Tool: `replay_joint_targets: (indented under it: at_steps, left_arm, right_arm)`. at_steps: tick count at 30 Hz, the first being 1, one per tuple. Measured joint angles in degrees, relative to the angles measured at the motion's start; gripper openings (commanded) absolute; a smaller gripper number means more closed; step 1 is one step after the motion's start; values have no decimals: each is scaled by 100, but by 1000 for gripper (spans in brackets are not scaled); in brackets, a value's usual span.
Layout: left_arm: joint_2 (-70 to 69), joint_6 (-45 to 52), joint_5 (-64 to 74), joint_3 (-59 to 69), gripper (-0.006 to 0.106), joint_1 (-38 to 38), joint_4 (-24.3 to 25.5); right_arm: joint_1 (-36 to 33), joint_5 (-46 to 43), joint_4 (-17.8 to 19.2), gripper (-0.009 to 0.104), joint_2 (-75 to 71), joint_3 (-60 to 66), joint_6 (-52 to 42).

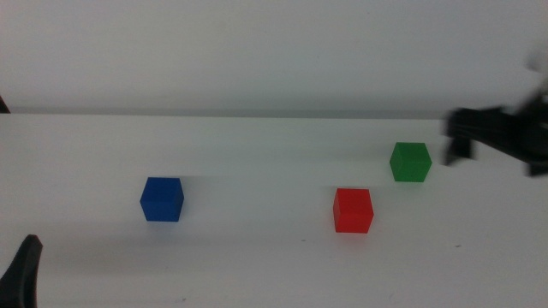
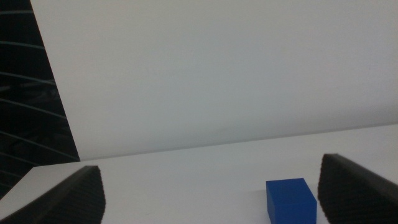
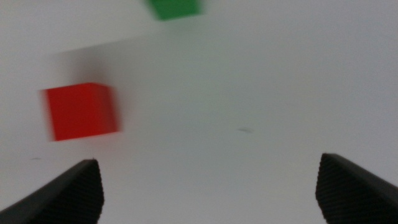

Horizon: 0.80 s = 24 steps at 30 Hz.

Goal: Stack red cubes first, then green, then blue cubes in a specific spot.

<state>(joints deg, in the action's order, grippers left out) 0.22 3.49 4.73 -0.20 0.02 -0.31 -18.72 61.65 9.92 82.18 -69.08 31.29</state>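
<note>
Three cubes sit apart on the white table. The blue cube (image 1: 162, 199) is at the left, the red cube (image 1: 353, 210) right of centre, and the green cube (image 1: 410, 162) just behind and right of the red one. My right gripper (image 1: 458, 141) reaches in from the right edge, blurred, close to the green cube's right side. Its wrist view shows the gripper (image 3: 208, 186) open and empty, with the red cube (image 3: 82, 111) and green cube (image 3: 175, 7) ahead. My left gripper (image 1: 24, 272) waits at the bottom left corner. It stands open (image 2: 211, 186), with the blue cube (image 2: 290, 199) ahead near one jaw.
A plain white wall (image 1: 274, 51) rises behind the table's far edge. A dark slatted surface (image 2: 25, 112) shows beside the table in the left wrist view. Bare white tabletop (image 1: 257, 180) lies between the blue and red cubes.
</note>
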Motion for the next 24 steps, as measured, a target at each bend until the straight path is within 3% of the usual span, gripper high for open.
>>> replay_joint_targets:
  at_steps: [9, 13, 24]
  left_arm:
    - [0, 0, 0, 0, 91, 0, 0]
    - [0, 0, 0, 0, 91, 0, 0]
    - [0, 0, 0, 0, 91, 0, 0]
  right_arm:
    - [-1006, -25, -331, 91, 1591, -1306, 24]
    - [-1129, -168, -577, 91, 2018, -1361, 144]
    - [-1129, -589, -618, 87, 2792, -1364, 633]
